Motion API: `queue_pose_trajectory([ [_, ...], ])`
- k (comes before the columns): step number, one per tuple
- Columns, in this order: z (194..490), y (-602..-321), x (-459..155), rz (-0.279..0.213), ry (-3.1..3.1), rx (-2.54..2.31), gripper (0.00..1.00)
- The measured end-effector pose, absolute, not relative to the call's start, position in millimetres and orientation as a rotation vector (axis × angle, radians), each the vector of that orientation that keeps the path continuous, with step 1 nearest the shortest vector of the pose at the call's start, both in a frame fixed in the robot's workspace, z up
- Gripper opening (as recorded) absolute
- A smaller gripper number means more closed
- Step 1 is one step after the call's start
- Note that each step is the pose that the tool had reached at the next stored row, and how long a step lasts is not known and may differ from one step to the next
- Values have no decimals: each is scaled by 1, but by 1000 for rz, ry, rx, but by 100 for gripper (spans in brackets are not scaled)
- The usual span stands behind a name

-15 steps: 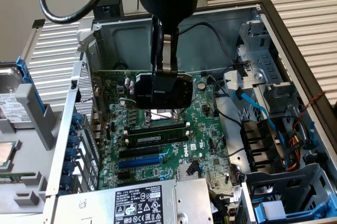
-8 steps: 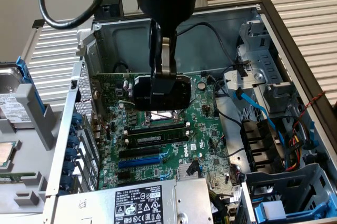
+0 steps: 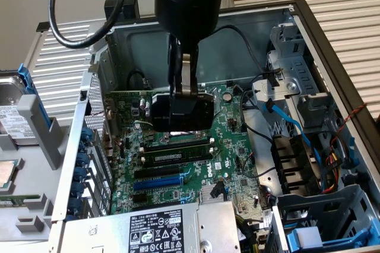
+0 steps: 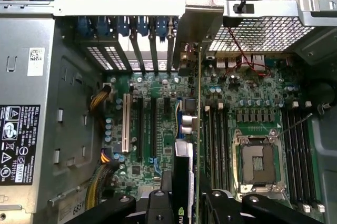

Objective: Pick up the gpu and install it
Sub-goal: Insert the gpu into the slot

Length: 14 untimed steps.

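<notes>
Inside the open grey metal computer case (image 3: 309, 21), over the large green motherboard (image 3: 237, 164), I have the gpu (image 3: 181, 116), a green card with black fan shroud and silver bracket, clamped edge-down in the gripper (image 3: 185, 89). My worry: its bracket snagging the case's rear wall, or a tilted card edge jamming against the board.
</notes>
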State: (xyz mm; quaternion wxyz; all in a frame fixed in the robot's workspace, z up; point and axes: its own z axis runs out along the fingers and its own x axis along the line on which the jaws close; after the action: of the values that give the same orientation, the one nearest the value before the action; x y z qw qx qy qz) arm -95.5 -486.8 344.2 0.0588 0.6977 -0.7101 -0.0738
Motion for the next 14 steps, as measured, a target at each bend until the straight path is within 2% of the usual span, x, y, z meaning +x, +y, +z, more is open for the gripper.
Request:
queue_pose_trajectory([
  [14,319,-484,-109,-221,-2152,2115,29],
])
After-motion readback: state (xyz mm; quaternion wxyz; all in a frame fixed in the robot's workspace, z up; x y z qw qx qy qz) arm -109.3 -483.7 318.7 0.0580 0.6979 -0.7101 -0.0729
